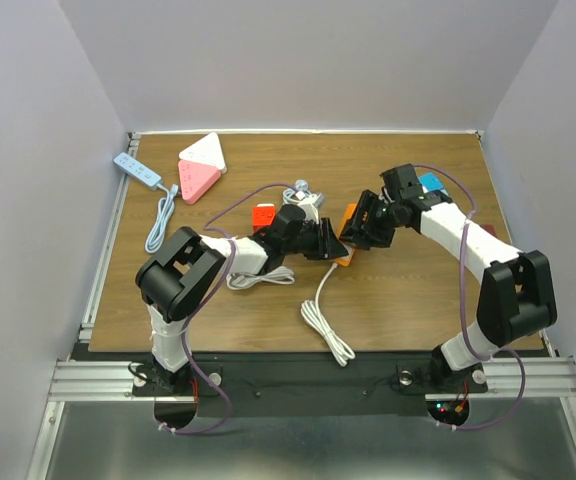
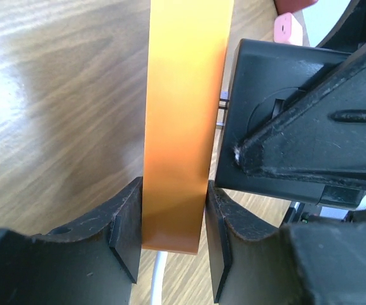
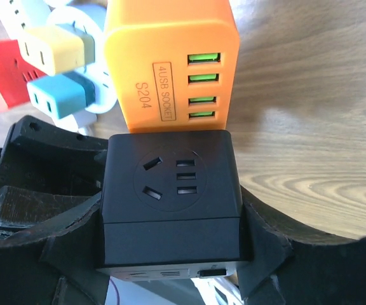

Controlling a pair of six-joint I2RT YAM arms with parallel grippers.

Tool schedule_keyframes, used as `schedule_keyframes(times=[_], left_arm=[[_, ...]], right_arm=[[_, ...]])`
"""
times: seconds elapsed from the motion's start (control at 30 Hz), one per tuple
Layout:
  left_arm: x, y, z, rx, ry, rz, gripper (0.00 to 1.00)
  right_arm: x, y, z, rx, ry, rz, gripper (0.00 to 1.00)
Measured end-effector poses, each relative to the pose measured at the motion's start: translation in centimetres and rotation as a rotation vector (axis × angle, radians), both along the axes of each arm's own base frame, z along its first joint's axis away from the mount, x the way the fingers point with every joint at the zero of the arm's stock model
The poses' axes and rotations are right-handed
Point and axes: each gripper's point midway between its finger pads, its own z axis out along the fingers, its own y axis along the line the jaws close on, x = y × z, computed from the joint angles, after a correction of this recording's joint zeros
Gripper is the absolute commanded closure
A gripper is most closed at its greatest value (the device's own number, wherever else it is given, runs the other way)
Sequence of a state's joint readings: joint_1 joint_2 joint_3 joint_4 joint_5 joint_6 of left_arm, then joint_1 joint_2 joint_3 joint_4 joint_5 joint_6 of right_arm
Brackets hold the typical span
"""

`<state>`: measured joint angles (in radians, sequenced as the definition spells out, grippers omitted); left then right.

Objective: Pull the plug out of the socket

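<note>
Nearest the left wrist lens, the left gripper was closed on the near end of the orange socket, one padded finger flat against each broad face. Against the socket's right face sat the black plug, a cube adapter, and the right gripper clasped it between both fingers from the opposite side. Thin metal prongs showed in a narrow gap between plug and socket, so the plug appeared partly seated rather than free. Step in hand, as judged: bracing and gripping were done, separation not complete. The next move would call for the right arm to draw straight back along the prong axis while the left held the socket fixed; a sideways twist risked bending the prongs or slipping the pinch. Socket and plug were held near the middle of a wood-grain table, a white cable trailing toward the near edge. A blue power strip and pink-and-white triangular blocks lay near the far left corner. Plain pale walls enclosed three sides
</note>
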<state>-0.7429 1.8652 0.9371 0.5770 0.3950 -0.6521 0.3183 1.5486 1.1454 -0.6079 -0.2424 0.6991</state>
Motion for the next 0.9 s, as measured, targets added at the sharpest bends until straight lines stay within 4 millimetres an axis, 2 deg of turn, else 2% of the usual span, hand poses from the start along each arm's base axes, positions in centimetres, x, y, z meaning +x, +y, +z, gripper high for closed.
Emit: schedule_keyframes(times=[0.13,0.23,0.37,0.43,0.47,0.53,0.57,0.63,0.7,0.8,0.9], left_arm=[[0.4,-0.1,0.5,-0.017,-0.012,0.006,1.0],[0.5,-0.7,1.9,-0.072,-0.041,-0.01,1.0],[1.1,-1.0,4.4,-0.139,-0.107,-0.014,1.0],[1.6,-0.9,4.8,-0.143,-0.13,-0.005,1.0],[2.6,0.0,3.6,-0.098,-0.115,0.054,1.0],[3.9,3.4,-1.7,0.033,-0.031,0.14,1.0],[4.3,4.4,-3.0,0.049,0.014,0.18,1.0],[5.2,5.2,-3.3,0.046,0.032,0.22,1.0],[5.7,5.8,-3.3,0.049,0.035,0.246,1.0],[5.9,6.0,-3.2,0.052,0.034,0.258,1.0],[5.9,6.0,-3.2,0.056,0.037,0.258,1.0]], right_arm=[[0.2,-0.2,0.7,-0.014,-0.03,-0.015,1.0],[0.1,-0.7,2.7,-0.041,-0.057,-0.006,1.0],[0.3,-1.1,6.4,-0.066,-0.103,0.028,1.0],[0.1,-1.2,7.7,-0.067,-0.108,0.036,1.0],[-0.1,-1.6,8.6,-0.068,-0.109,0.029,0.99],[-0.3,-2.8,11.6,-0.058,-0.152,0.003,1.0],[-0.3,-3.4,13.2,-0.056,-0.182,-0.009,1.0],[-0.4,-4.3,16.3,-0.045,-0.246,-0.031,1.0],[-0.7,-4.5,17.9,-0.039,-0.284,-0.031,0.99],[-1.3,-4.7,17.8,-0.046,-0.274,-0.025,0.99],[-1.6,-4.8,15.5,-0.068,-0.213,-0.02,1.0]])
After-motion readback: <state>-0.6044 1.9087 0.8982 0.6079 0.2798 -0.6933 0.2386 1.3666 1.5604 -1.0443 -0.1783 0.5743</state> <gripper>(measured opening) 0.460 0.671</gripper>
